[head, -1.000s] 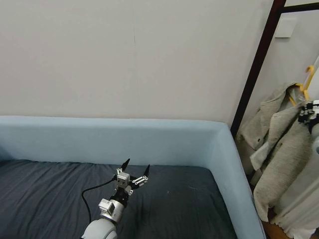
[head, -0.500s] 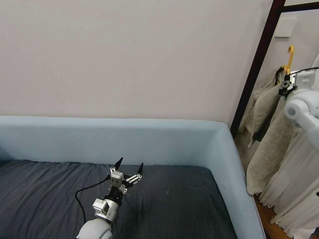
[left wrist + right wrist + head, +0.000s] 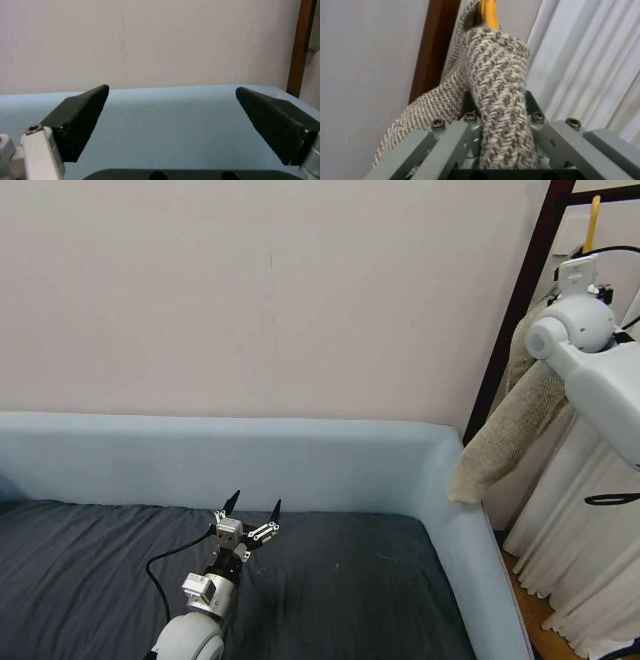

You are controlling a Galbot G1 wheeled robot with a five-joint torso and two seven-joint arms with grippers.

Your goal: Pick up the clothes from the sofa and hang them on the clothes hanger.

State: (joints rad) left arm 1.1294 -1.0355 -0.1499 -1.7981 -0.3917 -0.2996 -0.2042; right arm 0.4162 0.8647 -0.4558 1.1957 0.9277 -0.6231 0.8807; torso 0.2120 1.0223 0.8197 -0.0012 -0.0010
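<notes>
A beige knitted garment hangs from my raised right arm at the upper right, beside the dark brown rack post. A yellow hanger hook sticks up just above the arm. In the right wrist view my right gripper is shut on a thick fold of the garment, with the yellow hanger right behind it. My left gripper hovers open over the dark sofa seat, its black fingertips wide apart with nothing between them.
The light blue sofa backrest and side arm border the seat. White curtains hang right of the sofa behind the rack. A plain wall rises behind the sofa.
My right arm has lifted the garment upward and swung it toward the rack post, so the hanger hook now sits higher. The left gripper drifted slightly left, still open.
</notes>
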